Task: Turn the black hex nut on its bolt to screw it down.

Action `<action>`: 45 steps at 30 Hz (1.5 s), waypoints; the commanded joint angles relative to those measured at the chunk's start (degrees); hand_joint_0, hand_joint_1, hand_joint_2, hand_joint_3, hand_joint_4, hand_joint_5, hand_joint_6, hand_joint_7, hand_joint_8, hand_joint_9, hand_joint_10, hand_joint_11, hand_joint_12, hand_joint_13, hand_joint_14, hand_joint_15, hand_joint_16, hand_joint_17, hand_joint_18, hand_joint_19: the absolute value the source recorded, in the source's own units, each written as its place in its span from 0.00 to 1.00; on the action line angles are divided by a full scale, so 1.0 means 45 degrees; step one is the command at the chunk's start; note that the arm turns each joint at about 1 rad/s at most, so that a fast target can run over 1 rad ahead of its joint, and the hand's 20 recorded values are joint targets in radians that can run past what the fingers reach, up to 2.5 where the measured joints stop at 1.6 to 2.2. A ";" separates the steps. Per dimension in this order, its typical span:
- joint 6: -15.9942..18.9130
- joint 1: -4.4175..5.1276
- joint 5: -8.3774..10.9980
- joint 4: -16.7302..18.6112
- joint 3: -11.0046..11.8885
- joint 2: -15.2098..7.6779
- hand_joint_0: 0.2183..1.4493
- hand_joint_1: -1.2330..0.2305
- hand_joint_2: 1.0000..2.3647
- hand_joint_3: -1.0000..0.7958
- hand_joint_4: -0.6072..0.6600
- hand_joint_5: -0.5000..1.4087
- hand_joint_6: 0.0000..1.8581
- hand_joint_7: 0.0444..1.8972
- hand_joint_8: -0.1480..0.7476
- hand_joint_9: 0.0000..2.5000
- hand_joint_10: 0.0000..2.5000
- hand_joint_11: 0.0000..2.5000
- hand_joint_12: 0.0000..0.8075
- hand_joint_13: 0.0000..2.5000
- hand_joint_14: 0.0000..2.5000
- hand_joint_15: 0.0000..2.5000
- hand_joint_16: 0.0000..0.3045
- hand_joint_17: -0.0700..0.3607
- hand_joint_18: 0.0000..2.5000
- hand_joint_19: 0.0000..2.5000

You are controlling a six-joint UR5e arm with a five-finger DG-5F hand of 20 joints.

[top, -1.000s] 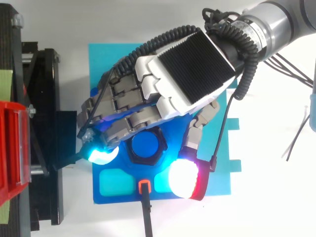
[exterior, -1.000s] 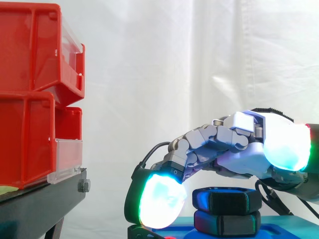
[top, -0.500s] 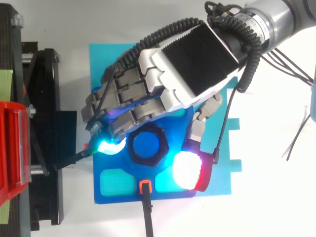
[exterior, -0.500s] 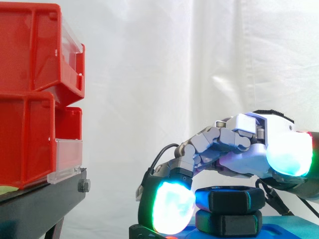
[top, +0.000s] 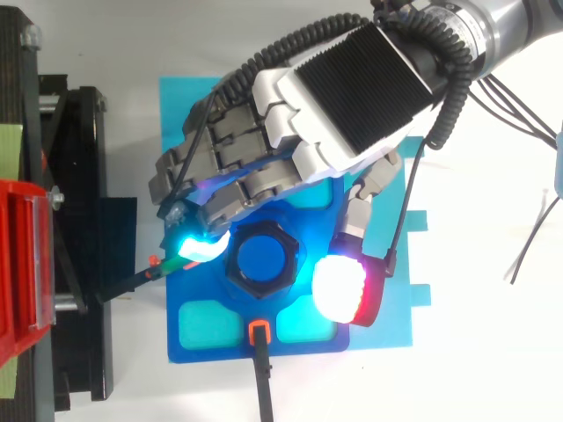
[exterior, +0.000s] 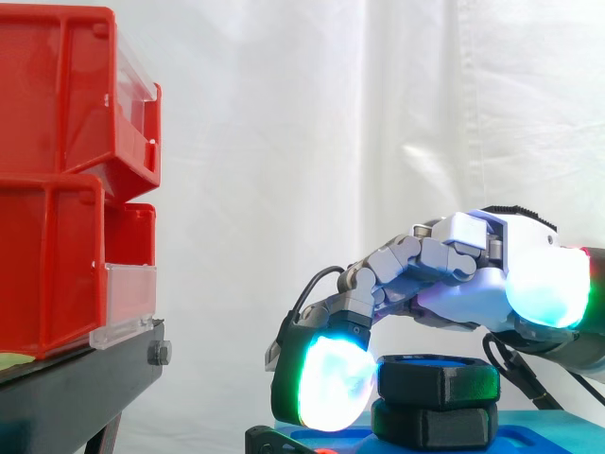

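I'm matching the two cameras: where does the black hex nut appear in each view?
Side view: black hex nut at bottom right, atop a second black piece.
Top view: nut at lower centre, ringing the blue bolt.
Shared landmark: the blue base under it.

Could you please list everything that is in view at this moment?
black hex nut: one, black, on the bolt, upper of two stacked hex pieces
lower hex piece: one, black, directly under the nut
bolt: one, blue, its top inside the nut's ring
base plate: one, blue, under the bolt
sheet: one, cyan, under the base plate
clamps: two, black with orange tips, one on the plate's near edge, one on its left edge
red bins: two, stacked, at the left
stand: one, black, under the bins
curtain: one, white, behind
arm: one, grey, from the upper right
hand: one, white and grey, over the nut
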 commanded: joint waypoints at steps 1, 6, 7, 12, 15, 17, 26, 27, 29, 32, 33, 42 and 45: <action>0.0053 -0.0023 -0.0007 0.0001 0.0040 0.0000 0.16 0.74 0.00 0.28 0.78 0.16 0.41 0.36 0.61 0.26 0.00 0.19 0.54 0.30 0.00 0.11 0.21 0.50 0.35 0.16; 0.0072 -0.0062 -0.0007 0.0040 0.0040 0.0000 0.16 0.74 0.00 0.28 0.78 0.17 0.36 0.44 0.61 0.26 0.00 0.19 0.54 0.30 0.00 0.11 0.21 0.49 0.35 0.17; 0.0072 -0.0062 -0.0007 0.0060 0.0040 0.0000 0.16 0.74 0.00 0.28 0.78 0.17 0.35 0.44 0.61 0.26 0.00 0.19 0.54 0.30 0.00 0.11 0.21 0.50 0.35 0.17; 0.0072 -0.0160 -0.0046 0.0099 0.0040 0.0000 0.16 0.73 0.00 0.28 0.79 0.17 0.34 0.47 0.61 0.26 0.00 0.19 0.54 0.30 0.00 0.11 0.21 0.50 0.35 0.17; 0.0072 -0.0219 -0.0144 0.0079 0.0040 0.0000 0.16 0.73 0.00 0.28 0.78 0.17 0.35 0.46 0.61 0.26 0.00 0.19 0.54 0.30 0.00 0.11 0.21 0.50 0.35 0.17; 0.0092 -0.0258 -0.0281 0.0079 0.0040 0.0000 0.16 0.73 0.00 0.28 0.78 0.17 0.37 0.43 0.61 0.27 0.00 0.20 0.54 0.30 0.00 0.11 0.21 0.50 0.35 0.16; 0.0209 -0.0394 -0.0417 0.0118 0.0059 0.0000 0.16 0.73 0.00 0.28 0.78 0.16 0.40 0.38 0.61 0.27 0.00 0.19 0.54 0.31 0.00 0.11 0.21 0.50 0.35 0.16; 0.0209 -0.0434 -0.0456 0.0118 0.0059 0.0000 0.16 0.73 0.00 0.28 0.78 0.16 0.40 0.39 0.61 0.27 0.00 0.20 0.54 0.31 0.00 0.11 0.21 0.50 0.35 0.17; 0.0229 -0.0473 -0.0535 0.0118 0.0059 0.0000 0.16 0.73 0.00 0.28 0.78 0.17 0.39 0.39 0.61 0.27 0.00 0.20 0.54 0.31 0.00 0.11 0.21 0.50 0.36 0.16; 0.0248 -0.0551 -0.0632 0.0118 0.0059 0.0000 0.16 0.73 0.00 0.28 0.79 0.17 0.35 0.45 0.61 0.27 0.00 0.19 0.55 0.31 0.00 0.11 0.21 0.50 0.36 0.17; 0.0268 -0.0551 -0.0632 0.0118 0.0059 0.0000 0.15 0.73 0.00 0.28 0.79 0.17 0.34 0.47 0.61 0.27 0.00 0.20 0.54 0.31 0.00 0.11 0.21 0.50 0.36 0.17; 0.0346 -0.0707 -0.0867 0.0040 0.0430 0.0000 0.13 0.71 0.00 0.28 0.80 0.17 0.33 0.47 0.62 0.27 0.00 0.20 0.56 0.31 0.00 0.11 0.23 0.52 0.36 0.16; 0.0404 -0.0668 -0.0886 -0.0038 0.0645 0.0000 0.11 0.64 0.00 0.28 0.82 0.17 0.34 0.45 0.63 0.27 0.00 0.20 0.57 0.31 0.00 0.11 0.23 0.53 0.37 0.16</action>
